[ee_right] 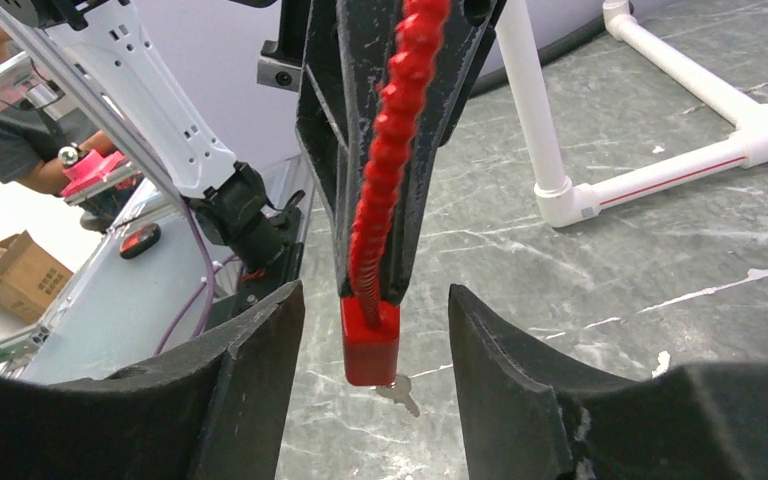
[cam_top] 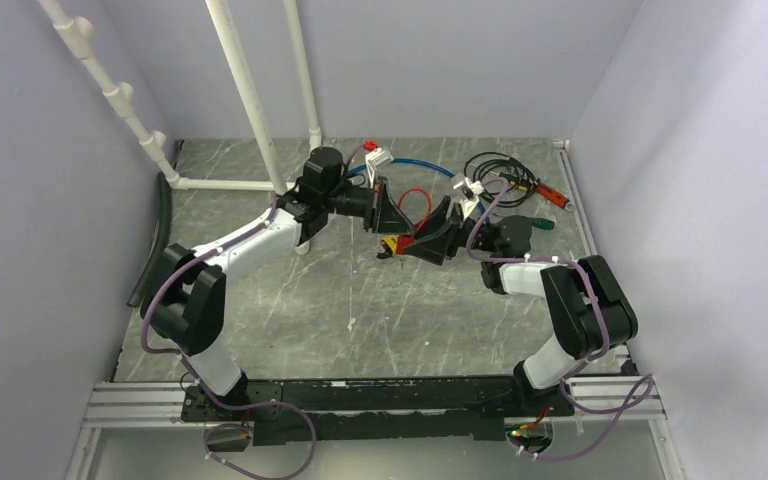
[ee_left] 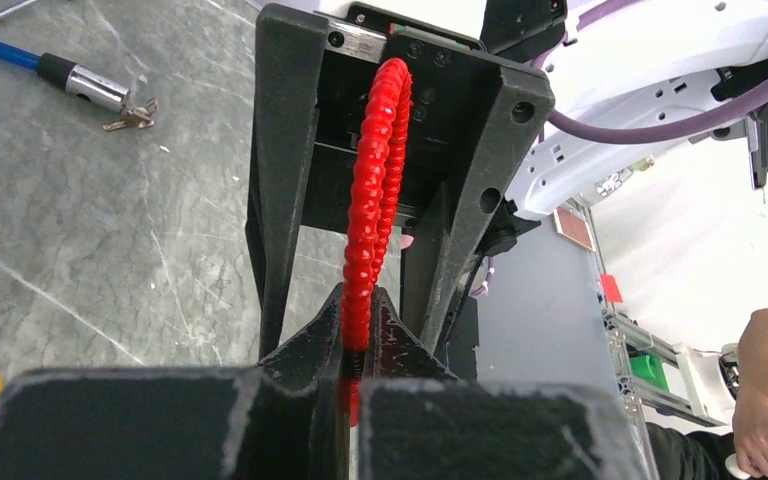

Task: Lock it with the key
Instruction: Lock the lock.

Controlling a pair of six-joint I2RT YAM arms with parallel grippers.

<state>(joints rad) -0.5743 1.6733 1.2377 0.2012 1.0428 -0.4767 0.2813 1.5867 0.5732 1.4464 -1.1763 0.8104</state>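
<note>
One red cable [ee_left: 370, 190]: left tool [ee_left: 352, 350] clamps it, right tool [ee_right: 372, 390] stands open near its end.

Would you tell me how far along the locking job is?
Done: the left tool is shut on the red ribbed cable. In hand: the open right tool straddles the cable's red end cap, not gripping it. Left: a small metal key hangs untouched at the bottom of the red end cap, so the key turn looks undone.

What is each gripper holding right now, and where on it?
Left gripper pinches the red segmented cable just above its red end cap. Right gripper is open around that cap, holding nothing.
</note>
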